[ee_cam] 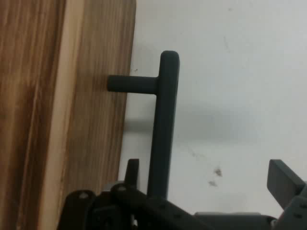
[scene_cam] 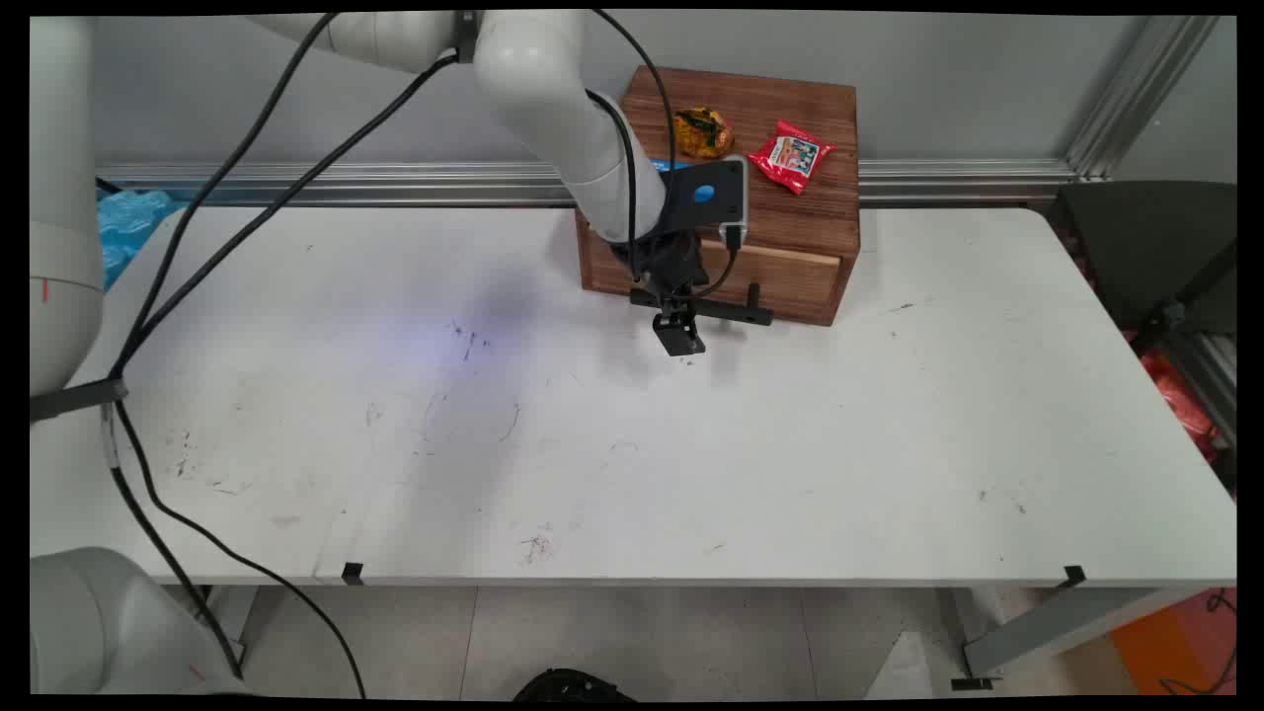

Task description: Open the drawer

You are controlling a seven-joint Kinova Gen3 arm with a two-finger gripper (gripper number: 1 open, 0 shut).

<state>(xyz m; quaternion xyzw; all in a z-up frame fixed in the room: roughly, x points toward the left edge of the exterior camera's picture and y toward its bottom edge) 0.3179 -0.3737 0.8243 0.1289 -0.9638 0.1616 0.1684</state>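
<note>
The hand (ee_cam: pixel 206 184) fills the bottom of its own view, its two fingers (ee_cam: pixel 284 182) spread open, one on each side of the dark bar handle (ee_cam: pixel 163 124) without closing on it. That handle (a long bar on short posts) sticks out from the front of a wooden box (scene_cam: pixel 790 212), low down where a drawer front (scene_cam: pixel 780 272) shows as a paler strip. In the main view the hand (scene_cam: pixel 679 331) hangs just in front of the box, at the left end of the handle (scene_cam: pixel 731 311), close over the surface (scene_cam: pixel 632 454).

The surface is white, scuffed with dark marks, and runs back to a grey wall with a metal rail. The box stands at its far edge. On the box top lie a red snack packet (scene_cam: pixel 791 155) and, just left of it, a yellow-orange wrapped item (scene_cam: pixel 702 133); the arm covers the box's left part. Black cables (scene_cam: pixel 197 227) hang across the left side.
</note>
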